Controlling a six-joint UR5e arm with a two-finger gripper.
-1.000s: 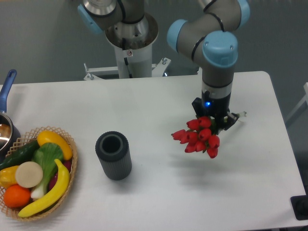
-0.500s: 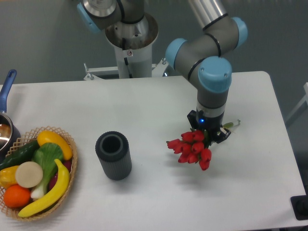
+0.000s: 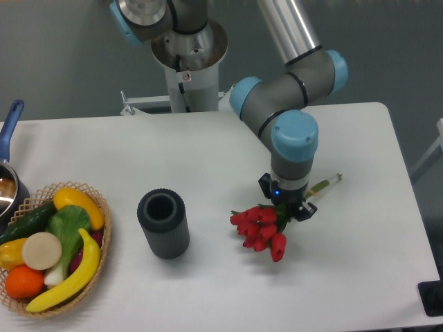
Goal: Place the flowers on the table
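The flowers [image 3: 258, 227], a bunch of red tulips with green stems, lie low over the white table [image 3: 208, 152] right of centre. Their stem ends [image 3: 325, 184] stick out to the upper right. My gripper [image 3: 288, 206] points straight down and is shut on the flowers at the stems, just behind the blooms. The gripper's body hides its fingertips and the middle of the stems. Whether the blooms touch the tabletop cannot be told.
A dark grey ribbed cylinder [image 3: 163, 223] stands upright left of the flowers. A wicker basket [image 3: 52, 249] of fruit and vegetables sits at the front left. A pot with a blue handle [image 3: 8, 131] is at the left edge. A second arm's base [image 3: 187, 55] stands behind the table.
The gripper has carried the flowers down and to the left, closer to the tabletop and toward the cylinder.
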